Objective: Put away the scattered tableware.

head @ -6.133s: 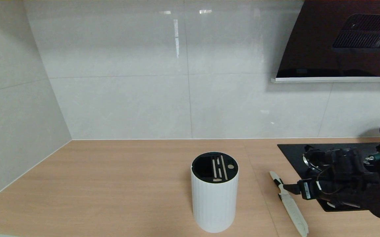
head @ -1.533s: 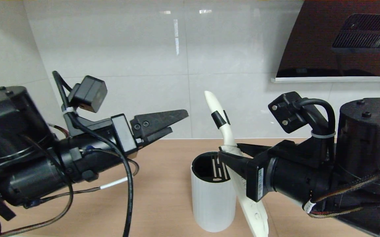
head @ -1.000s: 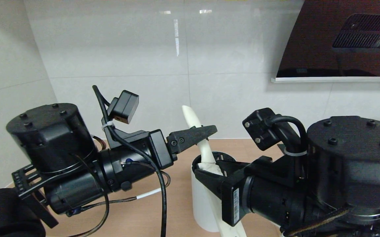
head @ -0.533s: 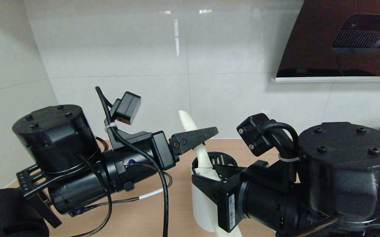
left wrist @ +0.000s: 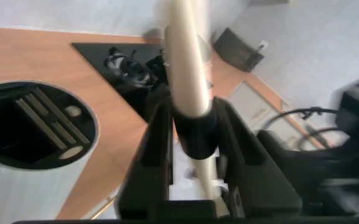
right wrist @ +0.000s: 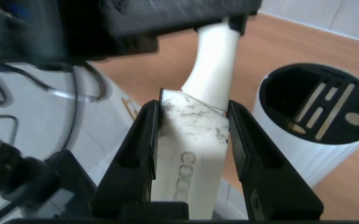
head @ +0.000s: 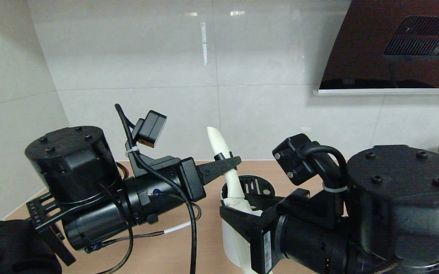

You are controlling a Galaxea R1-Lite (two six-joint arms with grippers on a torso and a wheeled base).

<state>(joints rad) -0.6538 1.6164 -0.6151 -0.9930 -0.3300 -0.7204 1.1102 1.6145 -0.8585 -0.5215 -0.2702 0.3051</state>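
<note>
the slotted white holder (head: pixel 255 185) is standing on the counter (head: pixel 158 257), just beneath both arms. the right gripper (right wrist: pixel 191 149) is clamping the knife (head: pixel 219 148) by its blade end, handle pointing up. this is likely so the left gripper (left wrist: pixel 195 134), pinching the handle's black band from both sides, can take it and slot it blade-down.

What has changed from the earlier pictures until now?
The right gripper took the knife off the counter and raised it upright near the holder. The left gripper came in and closed on its handle. The holder stayed put.
</note>
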